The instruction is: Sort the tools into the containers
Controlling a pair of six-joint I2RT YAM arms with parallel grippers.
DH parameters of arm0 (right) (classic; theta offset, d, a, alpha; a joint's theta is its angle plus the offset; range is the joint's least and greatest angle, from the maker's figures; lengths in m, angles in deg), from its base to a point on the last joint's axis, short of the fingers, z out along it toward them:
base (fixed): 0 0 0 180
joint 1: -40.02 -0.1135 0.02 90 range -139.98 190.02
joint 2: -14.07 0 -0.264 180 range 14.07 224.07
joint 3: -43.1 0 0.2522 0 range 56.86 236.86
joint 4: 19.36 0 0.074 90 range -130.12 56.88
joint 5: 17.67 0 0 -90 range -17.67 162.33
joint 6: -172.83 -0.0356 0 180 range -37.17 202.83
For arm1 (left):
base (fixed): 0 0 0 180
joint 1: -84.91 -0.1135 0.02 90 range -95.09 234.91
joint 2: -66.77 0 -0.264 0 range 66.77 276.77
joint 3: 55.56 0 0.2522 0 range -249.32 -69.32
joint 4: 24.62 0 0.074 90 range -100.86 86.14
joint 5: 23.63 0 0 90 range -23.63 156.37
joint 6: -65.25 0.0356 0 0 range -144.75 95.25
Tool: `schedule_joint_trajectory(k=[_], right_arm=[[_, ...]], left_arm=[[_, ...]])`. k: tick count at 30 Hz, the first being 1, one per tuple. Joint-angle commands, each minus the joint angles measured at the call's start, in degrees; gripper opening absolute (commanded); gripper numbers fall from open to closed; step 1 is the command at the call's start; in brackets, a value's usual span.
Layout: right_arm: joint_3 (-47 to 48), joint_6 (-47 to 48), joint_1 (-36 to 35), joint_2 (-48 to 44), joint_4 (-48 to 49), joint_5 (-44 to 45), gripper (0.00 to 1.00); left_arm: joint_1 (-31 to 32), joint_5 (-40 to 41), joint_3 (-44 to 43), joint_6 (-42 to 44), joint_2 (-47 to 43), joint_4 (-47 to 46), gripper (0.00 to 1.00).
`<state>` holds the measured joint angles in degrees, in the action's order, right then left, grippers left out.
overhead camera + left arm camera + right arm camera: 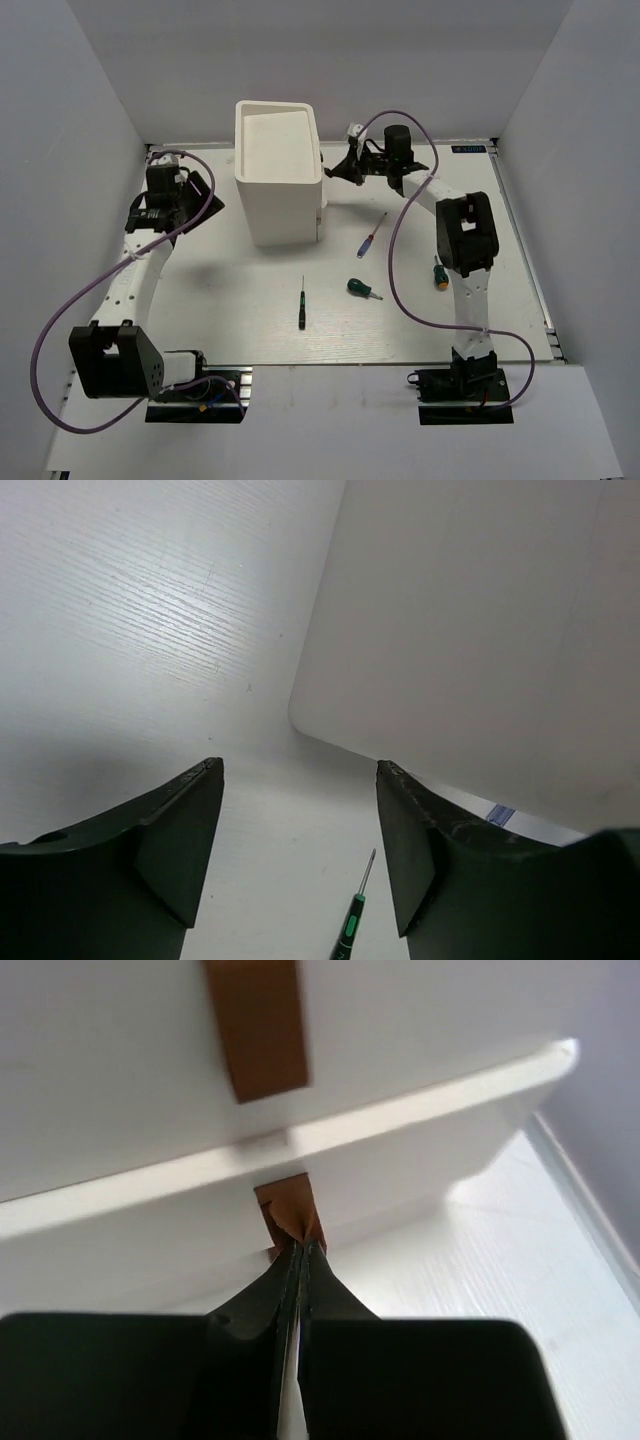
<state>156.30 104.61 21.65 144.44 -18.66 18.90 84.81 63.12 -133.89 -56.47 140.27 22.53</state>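
The white cabinet (280, 170) of drawers stands at the table's back middle. My right gripper (301, 1248) is shut on a brown pull tab (288, 1210) on a drawer front (420, 1110); in the top view it (335, 172) sits against the cabinet's right side. A second brown tab (256, 1025) shows higher up. My left gripper (300, 770) is open with nothing between its fingers, just left of the cabinet wall (480, 630). On the table lie a thin black screwdriver (302, 302), a blue/red screwdriver (373, 235) and two stubby green-handled screwdrivers (364, 290) (439, 272). No pliers show.
The cabinet's recessed top tray (275, 125) faces up. White walls close in the table on the left, back and right. The right arm's purple cable (395, 250) loops over the table near the loose tools. The thin black screwdriver (352, 925) also shows below the left fingers.
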Motion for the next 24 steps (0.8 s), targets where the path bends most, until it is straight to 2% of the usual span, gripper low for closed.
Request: schedule_joint_trajectory(k=[1, 5, 9, 13, 14, 15, 16, 17, 18, 19, 20, 21, 22, 23, 24], right_arm=[[-1.61, 5.02, 2.54, -6.35, -8.46, 12.9, 0.0], [-5.57, 7.13, 3.78, -11.26, -10.76, 18.27, 0.0], [-7.85, 8.54, 4.57, -13.2, -13.83, 17.74, 0.0], [-8.64, 7.14, 4.83, -14.17, -14.28, 15.91, 0.0], [-8.73, 5.74, 4.75, -14.35, -14.28, 14.68, 0.14], [-8.56, 5.29, 4.75, -14.96, -14.28, 15.02, 0.34], [-7.69, 5.03, 4.57, -15.14, -14.28, 15.46, 0.9], [-7.16, 4.5, 4.57, -15.32, -16.98, 18.33, 0.91], [-6.2, 4.41, 4.57, -15.66, -20.31, 19.84, 0.91], [-4.36, 2.93, 5.01, -15.58, -21.91, 21.16, 0.91], [-2.69, 0.05, 5.79, -15.58, -26.54, 25.87, 0.91], [-1.54, -2.16, 5.8, -15.67, -28.41, 27.66, 0.91], [-1.09, -2.96, 6.5, -16.1, -32.52, 29.77, 0.83], [-1.09, -2.97, 6.85, -16.89, -34.65, 31.09, 0.36], [-2.57, -4.02, 7.55, -17.42, -38.85, 31.71, 0.08]], left_arm=[[0.27, -0.1, 1.12, -1.15, -4.58, -2.89, 0.72], [0.27, -0.09, 1.73, -1.15, -5.2, -2.89, 0.72], [0.27, -2.11, 2.26, -0.1, -5.2, -3.94, 0.72], [0.8, -8.06, 3.57, 3.06, -5.73, -5.43, 0.7], [0.8, -9.22, 3.58, 5.07, -5.73, -5.44, 0.7], [0.8, -12.19, 3.58, 6.23, -5.73, -5.96, 0.7], [0.8, -13.96, 3.58, 7.54, -5.73, -5.96, 0.7], [1.41, -15.46, 3.58, 10.34, -5.73, -5.96, 0.7], [1.94, -17.56, 2.62, 11.67, -5.73, -5.96, 0.7], [1.94, -18.54, 2.61, 13.08, -5.73, -5.09, 0.58], [2.73, -19.07, 2.0, 15.44, -6.34, -4.22, 0.35], [3.43, -19.77, 2.0, 16.42, -6.35, -4.21, 0.34], [3.44, -19.78, 2.0, 17.22, -6.35, -3.51, 0.19], [4.74, -20.65, 2.0, 18.35, -6.95, -2.98, 0.13], [5.28, -21.18, 2.52, 18.37, -7.48, -2.98, 0.08]])
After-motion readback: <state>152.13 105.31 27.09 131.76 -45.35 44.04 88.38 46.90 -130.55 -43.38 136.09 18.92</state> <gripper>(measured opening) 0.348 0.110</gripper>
